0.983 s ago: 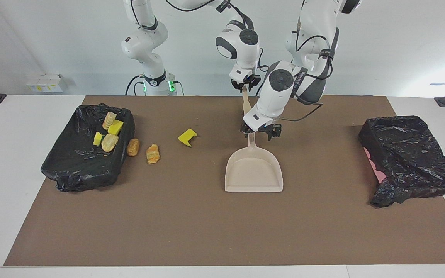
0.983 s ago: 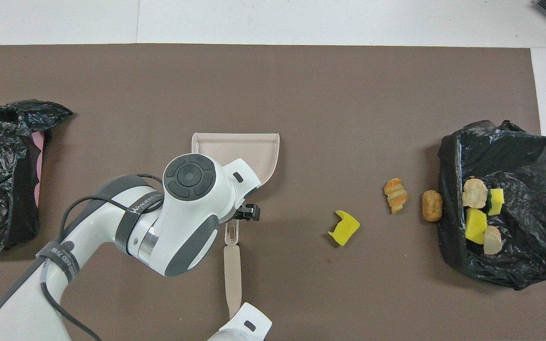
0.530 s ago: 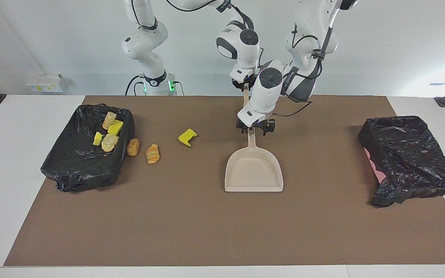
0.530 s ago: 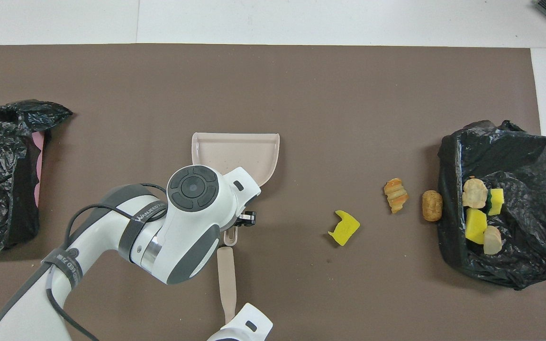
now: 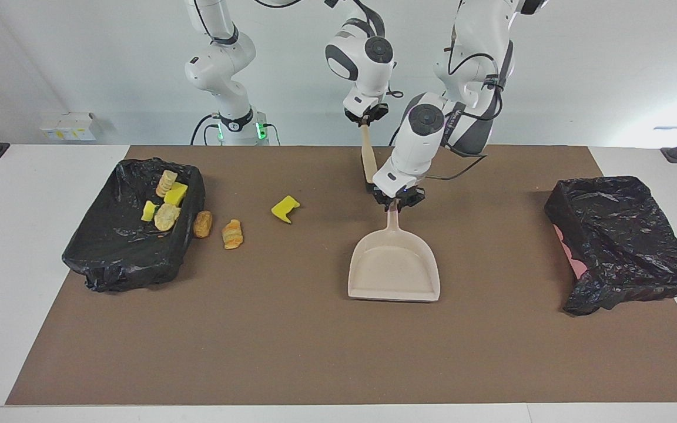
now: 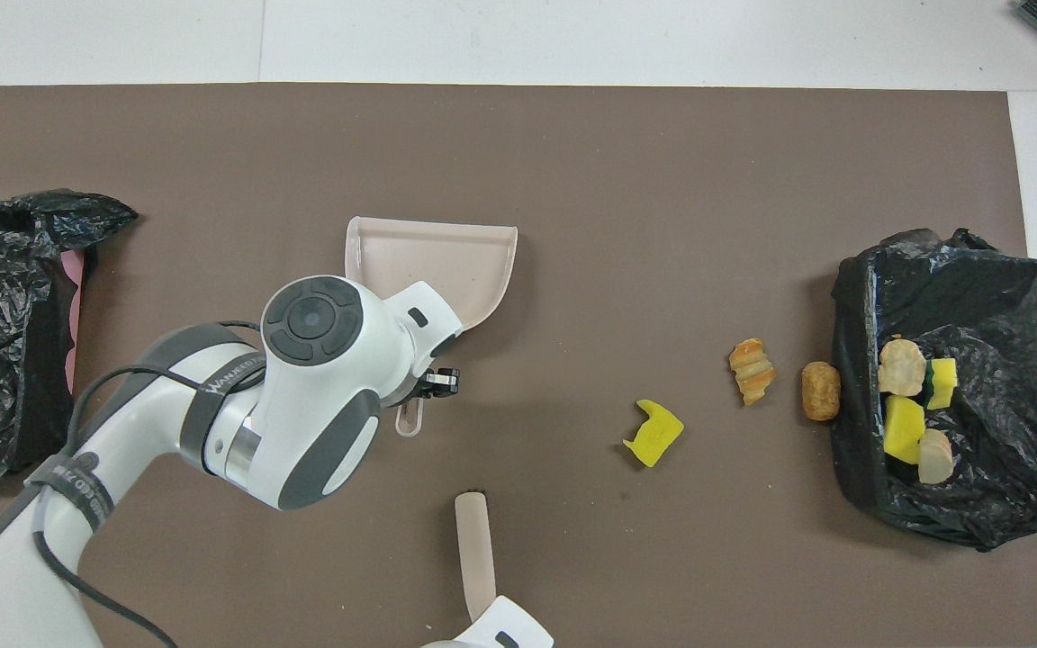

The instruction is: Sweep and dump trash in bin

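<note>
Three scraps of trash lie on the brown mat [image 5: 315, 352]: a yellow sponge wedge [image 5: 285, 209], a croissant-like piece [image 5: 233, 234] and a bread-like lump [image 5: 202, 224] touching the black-lined bin [image 5: 109, 264] at the right arm's end; four more scraps sit inside it. The left gripper [image 5: 398, 201] is clamped on the handle of the beige dustpan [image 5: 394, 267], well apart from the trash. The right gripper [image 5: 365, 119] is clamped on a brush handle [image 5: 368, 161], raised. A second lined bin [image 5: 626, 247] sits at the left arm's end. Risk: the crowded arms could collide, or the brush could flick light scraps past the pan.
</note>
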Robot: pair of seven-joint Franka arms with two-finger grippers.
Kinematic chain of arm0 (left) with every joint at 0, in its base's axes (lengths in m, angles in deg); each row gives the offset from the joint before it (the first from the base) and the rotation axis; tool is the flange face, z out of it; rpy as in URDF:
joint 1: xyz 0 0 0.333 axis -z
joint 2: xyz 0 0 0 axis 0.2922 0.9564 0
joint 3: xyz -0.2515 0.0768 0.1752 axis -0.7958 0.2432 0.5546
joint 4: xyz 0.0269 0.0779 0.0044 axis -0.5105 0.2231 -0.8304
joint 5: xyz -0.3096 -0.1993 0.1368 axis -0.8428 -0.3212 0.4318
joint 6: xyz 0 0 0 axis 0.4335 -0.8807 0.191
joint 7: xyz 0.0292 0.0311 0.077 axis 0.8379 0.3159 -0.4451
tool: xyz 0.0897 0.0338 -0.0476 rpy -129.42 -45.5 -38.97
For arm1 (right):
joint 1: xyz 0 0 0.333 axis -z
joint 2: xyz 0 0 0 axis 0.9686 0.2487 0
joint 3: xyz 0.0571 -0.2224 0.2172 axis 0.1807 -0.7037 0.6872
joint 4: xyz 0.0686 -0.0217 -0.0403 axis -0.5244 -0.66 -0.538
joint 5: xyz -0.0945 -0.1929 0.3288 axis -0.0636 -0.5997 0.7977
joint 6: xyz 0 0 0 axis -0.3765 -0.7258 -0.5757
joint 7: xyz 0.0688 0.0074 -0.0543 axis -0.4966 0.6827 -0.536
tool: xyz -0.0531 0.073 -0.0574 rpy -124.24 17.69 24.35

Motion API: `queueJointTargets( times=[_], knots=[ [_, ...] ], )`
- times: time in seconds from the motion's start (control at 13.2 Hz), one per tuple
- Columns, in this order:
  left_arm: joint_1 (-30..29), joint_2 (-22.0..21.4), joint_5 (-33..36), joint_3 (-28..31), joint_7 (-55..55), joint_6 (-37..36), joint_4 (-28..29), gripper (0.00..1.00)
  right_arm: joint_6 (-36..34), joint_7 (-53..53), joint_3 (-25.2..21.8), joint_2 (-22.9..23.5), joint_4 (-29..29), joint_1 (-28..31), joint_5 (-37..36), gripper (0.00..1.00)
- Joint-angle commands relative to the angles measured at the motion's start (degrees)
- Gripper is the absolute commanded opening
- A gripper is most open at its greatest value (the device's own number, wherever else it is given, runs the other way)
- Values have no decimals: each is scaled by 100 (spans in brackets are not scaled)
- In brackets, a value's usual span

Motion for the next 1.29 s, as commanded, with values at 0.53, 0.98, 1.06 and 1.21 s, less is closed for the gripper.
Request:
queueJointTargets(
  times=[0.53, 0.98, 1.06, 1.21],
  knots=[
    [-373, -188, 123, 1025, 4382, -1129, -839, 0, -1852, 159, 42, -576, -162, 1054, -691, 0],
    [-391, -399, 245, 1456, 8249, -1603, -725, 0, -2239, -289, 51, -549, -249, 1415, -1200, 0],
    [-373, -451, 464, 1439, 8839, -1622, -664, 0, -2265, -289, 51, -549, -241, 1415, -1305, 0],
    [-251, -714, 781, 1413, 9214, -1526, -271, 0, -2519, -280, 51, -558, -241, 1424, -1805, 0]
  ],
)
